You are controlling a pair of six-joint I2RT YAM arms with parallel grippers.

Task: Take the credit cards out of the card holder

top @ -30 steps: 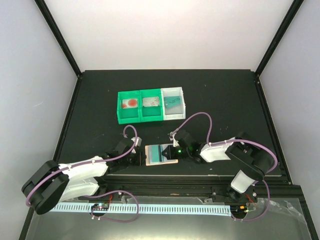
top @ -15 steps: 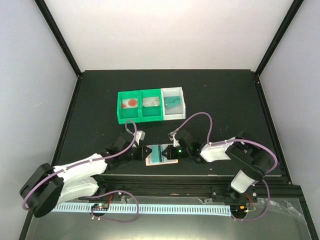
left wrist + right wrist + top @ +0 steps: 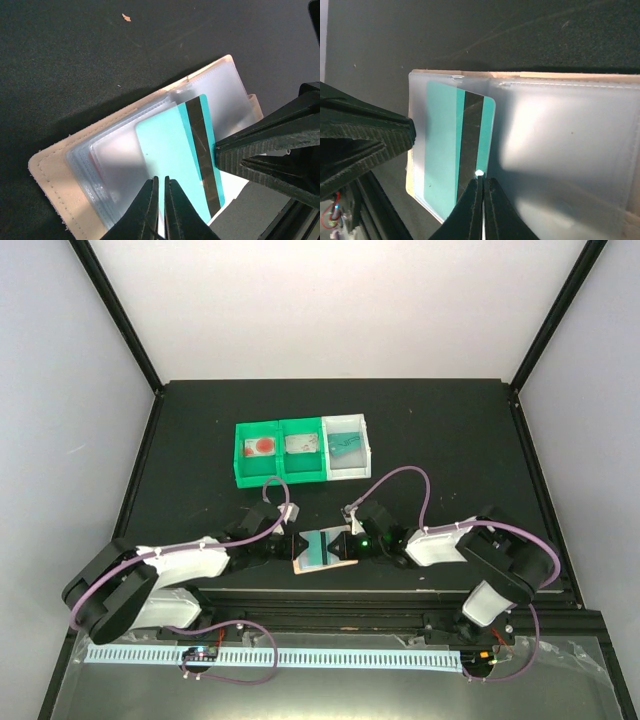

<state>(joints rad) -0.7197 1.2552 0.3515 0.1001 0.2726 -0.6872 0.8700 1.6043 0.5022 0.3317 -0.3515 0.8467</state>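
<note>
the left claw has edged inward, at the card holder's clear sleeve; the right claw stays at the striped edge of the teal credit card.

Teal credit card, dark brown stripe running down one side. Around that card, frosted clear sleeves. Under it, the card holder is tan-pink with a stitched border. Beyond the card, matte black table and a green-and-white tray.
</note>
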